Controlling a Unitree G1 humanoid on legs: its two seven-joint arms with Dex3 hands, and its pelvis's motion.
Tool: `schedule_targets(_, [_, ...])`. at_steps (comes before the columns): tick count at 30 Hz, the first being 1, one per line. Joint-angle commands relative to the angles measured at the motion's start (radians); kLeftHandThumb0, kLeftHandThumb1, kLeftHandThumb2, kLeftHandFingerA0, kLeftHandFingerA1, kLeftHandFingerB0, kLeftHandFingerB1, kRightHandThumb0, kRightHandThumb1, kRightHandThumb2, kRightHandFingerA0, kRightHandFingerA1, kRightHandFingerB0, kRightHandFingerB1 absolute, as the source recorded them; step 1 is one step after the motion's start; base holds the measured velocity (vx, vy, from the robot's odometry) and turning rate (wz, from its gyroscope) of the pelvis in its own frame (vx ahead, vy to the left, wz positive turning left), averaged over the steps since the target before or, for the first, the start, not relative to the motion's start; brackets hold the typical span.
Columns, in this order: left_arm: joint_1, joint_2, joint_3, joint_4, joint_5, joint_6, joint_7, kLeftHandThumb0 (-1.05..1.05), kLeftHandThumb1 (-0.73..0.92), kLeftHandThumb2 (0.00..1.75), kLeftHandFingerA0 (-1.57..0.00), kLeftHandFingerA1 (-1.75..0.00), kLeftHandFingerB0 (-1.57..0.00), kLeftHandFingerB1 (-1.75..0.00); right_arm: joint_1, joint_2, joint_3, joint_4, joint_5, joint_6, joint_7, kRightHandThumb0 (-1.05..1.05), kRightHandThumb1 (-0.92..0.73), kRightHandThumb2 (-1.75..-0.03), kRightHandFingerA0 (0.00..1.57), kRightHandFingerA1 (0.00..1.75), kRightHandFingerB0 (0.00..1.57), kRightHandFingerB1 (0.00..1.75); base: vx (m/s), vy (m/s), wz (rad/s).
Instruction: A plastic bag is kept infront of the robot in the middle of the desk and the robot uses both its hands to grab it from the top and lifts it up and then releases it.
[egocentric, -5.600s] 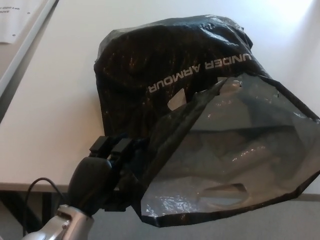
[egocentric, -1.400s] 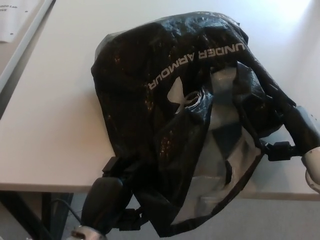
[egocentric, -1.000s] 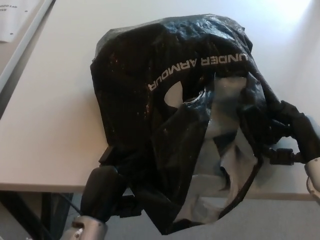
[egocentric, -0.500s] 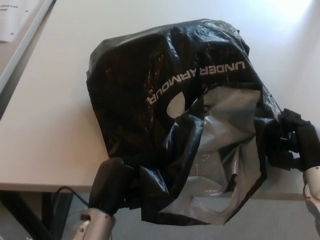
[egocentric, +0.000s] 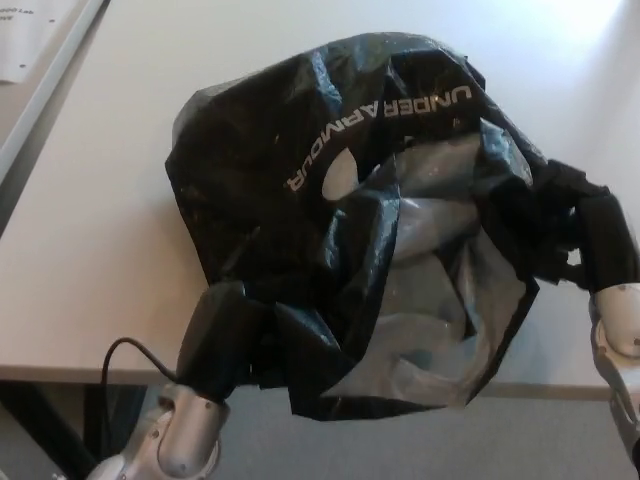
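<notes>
Bag (egocentric: 300, 200) sat mid-desk (egocentric: 90, 250), black, crumpled, mouth facing robot and hanging past near edge. Left hand (egocentric: 225, 335) closed on bag's lower left rim; right hand (egocentric: 580, 235) closed on right rim. Bag lay between both hands, slack and bunched in folds. Grip looked set on both sides; next move likely straight up.
</notes>
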Motion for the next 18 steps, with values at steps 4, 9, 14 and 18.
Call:
schedule_targets(4, [-0.24, 0.136, 0.193, -0.619, -0.168, 0.275, -0.251, -0.49, 0.82, 0.69, -1.11, -1.57, -0.92, -1.32, -0.23, -0.014, 0.023, -0.666, 0.233, 0.452, 0.227, -0.54, -0.85, -0.67, 1.0, 1.75, 0.71, 1.7, 0.0, 0.0, 0.0])
schedule_targets(9, [-0.391, 0.138, 0.262, -0.776, -0.15, 0.452, -0.285, -0.52, 0.87, 0.66, -1.1, -1.75, -0.93, -1.65, -0.344, -0.053, 0.009, -0.733, 0.219, 0.51, 0.239, -0.58, -0.82, -0.66, 1.07, 1.67, 0.89, 1.57, 0.0, 0.0, 0.0])
schedule_targets(14, [-0.5, 0.141, 0.293, -0.81, -0.187, 0.518, -0.311, -0.51, 0.86, 0.66, -1.2, -1.62, -1.04, -1.46, -0.403, -0.07, -0.016, -0.78, 0.257, 0.597, 0.255, -0.6, -0.82, -0.66, 1.02, 1.7, 0.87, 1.62, 0.0, 0.0, 0.0])
schedule_targets(18, [-0.609, 0.151, 0.32, -0.82, -0.18, 0.579, -0.331, -0.53, 0.82, 0.68, -1.17, -1.74, -1.03, -1.66, -0.434, -0.075, -0.045, -0.814, 0.316, 0.63, 0.275, -0.6, -0.81, -0.66, 1.05, 1.65, 0.81, 1.63, 0.0, 0.0, 0.0])
